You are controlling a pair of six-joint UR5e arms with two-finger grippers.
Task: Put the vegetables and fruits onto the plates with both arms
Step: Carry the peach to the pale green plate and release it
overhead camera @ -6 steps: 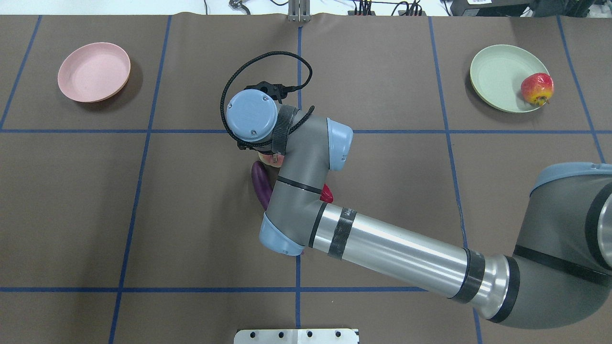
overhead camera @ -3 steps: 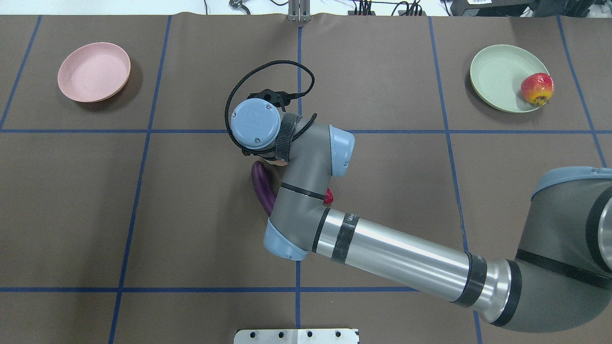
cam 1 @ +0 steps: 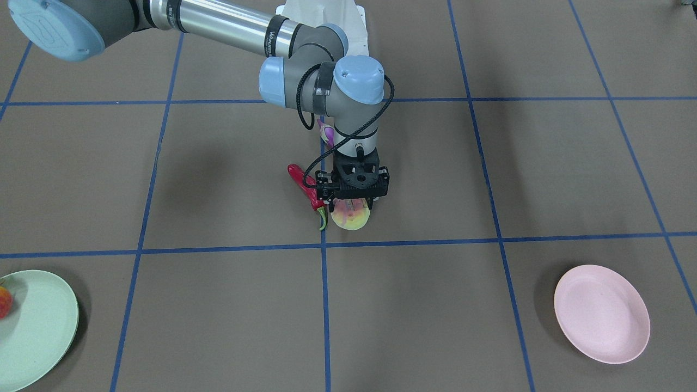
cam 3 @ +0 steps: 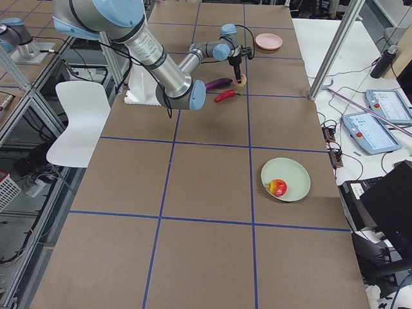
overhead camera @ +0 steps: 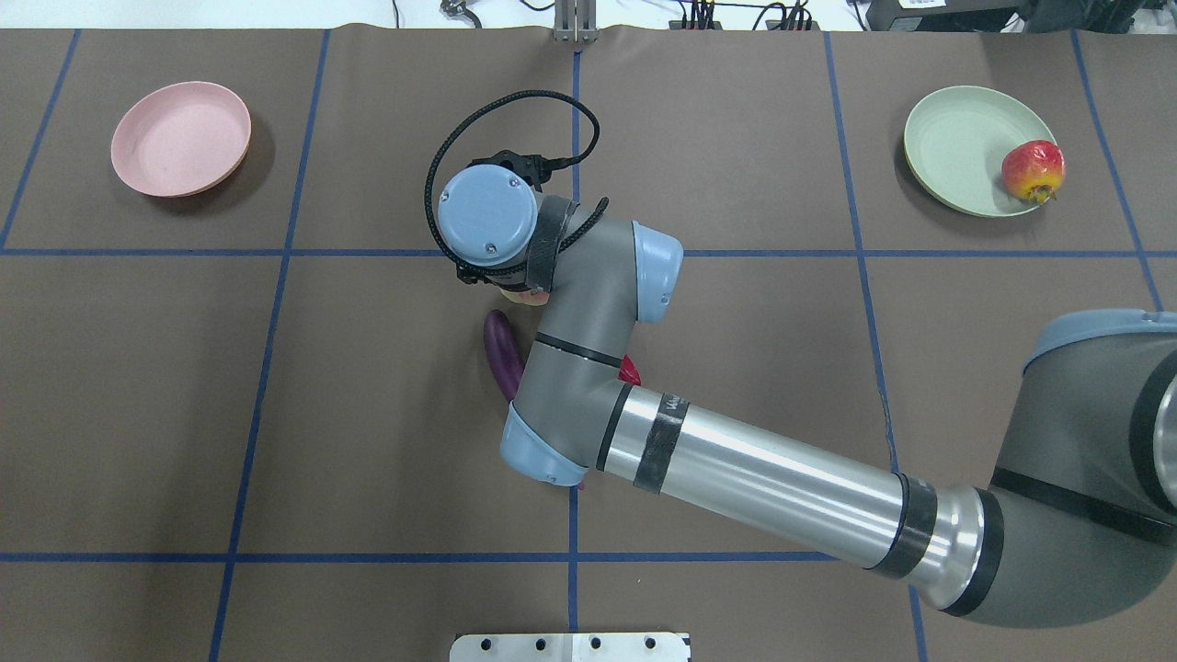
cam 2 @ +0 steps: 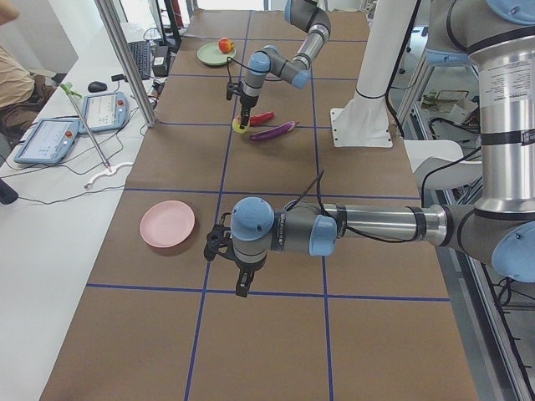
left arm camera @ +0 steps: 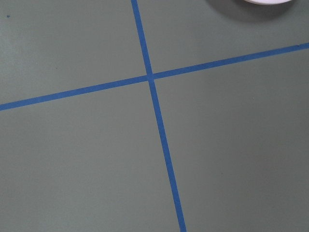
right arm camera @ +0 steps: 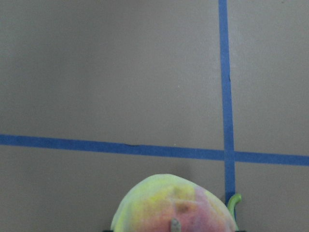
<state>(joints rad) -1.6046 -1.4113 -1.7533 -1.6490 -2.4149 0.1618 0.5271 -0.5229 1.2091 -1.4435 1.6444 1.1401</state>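
My right gripper (cam 1: pixel 353 206) points straight down at the table's middle and is shut on the pink-and-yellow-green peach (cam 1: pixel 351 219), which fills the bottom of the right wrist view (right arm camera: pixel 174 208). The red chili pepper (cam 1: pixel 305 188) lies right beside it. The purple eggplant (overhead camera: pixel 501 354) lies partly under the right arm. The red-orange fruit (overhead camera: pixel 1034 170) sits on the mint plate (overhead camera: pixel 952 147). The pink plate (overhead camera: pixel 179 138) holds nothing. My left gripper (cam 2: pixel 241 280) hangs near the pink plate in the exterior left view; I cannot tell whether it is open or shut.
Blue tape lines divide the brown table cover into squares. The white pedestal base (overhead camera: pixel 570 646) stands at the robot's edge of the table. A desk with tablets (cam 2: pixel 50 138) runs along the operators' side.
The right wrist dipped toward the peach, then rose again, and the peach shifted with it. The eggplant, chili, plates and red-orange fruit have not moved.
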